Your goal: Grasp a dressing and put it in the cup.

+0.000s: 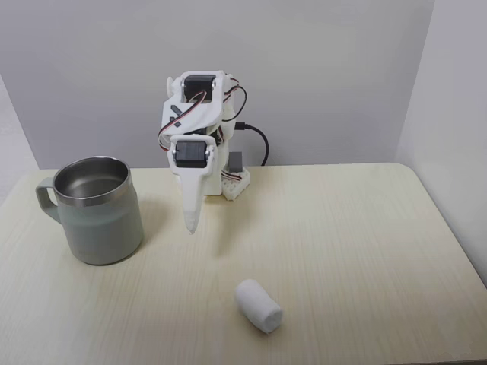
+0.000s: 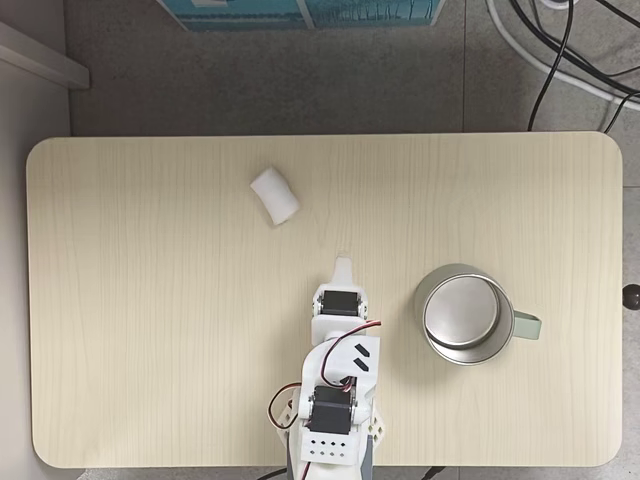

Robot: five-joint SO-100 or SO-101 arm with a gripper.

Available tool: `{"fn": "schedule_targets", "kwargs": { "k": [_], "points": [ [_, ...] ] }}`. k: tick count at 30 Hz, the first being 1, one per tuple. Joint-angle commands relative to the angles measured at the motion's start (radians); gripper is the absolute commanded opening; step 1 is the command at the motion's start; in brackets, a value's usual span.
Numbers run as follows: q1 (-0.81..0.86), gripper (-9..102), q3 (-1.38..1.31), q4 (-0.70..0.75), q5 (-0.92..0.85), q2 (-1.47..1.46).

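Nearest you in a fixed view, the dressing [image 1: 259, 305] is a small white soft roll lying on its side on the desk [image 1: 365, 243], long axis diagonal. Farther back, your pincer [image 1: 192, 220] hangs closed and empty, beside the cup [image 1: 97, 220].

Pale wooden table [image 1: 365, 228], black cables [image 2: 560, 60]

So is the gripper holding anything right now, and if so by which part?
Nothing is held. The gripper hangs over bare table with its fingers together, apart from the dressing, which lies on the table, and from the cup.
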Motion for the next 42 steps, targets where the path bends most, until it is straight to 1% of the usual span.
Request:
{"fn": "schedule_targets", "kwargs": {
  "k": [1, 15, 22, 25, 27, 29, 31, 38, 42],
  "points": [
    [-0.006, 0, 0.005, -0.003, -0.009, 0.003],
    [-0.005, 0, 0.005, -0.005, 0.002, 0.003],
    [-0.006, 0, 0.011, -0.014, 0.054, 0.003],
    [-0.028, 0, 0.097, 0.009, 0.083, 0.002],
    [-0.063, 0, 0.179, 0.046, 0.103, 0.002],
    [-0.106, 0, 0.249, 0.051, 0.129, 0.021],
    [-0.141, 3, 0.316, 0.029, 0.184, 0.095],
    [-0.202, 25, 0.647, 0.038, 0.512, 0.612],
    [-0.219, 31, 0.79, 0.072, 0.655, 0.853]
  ]
}}
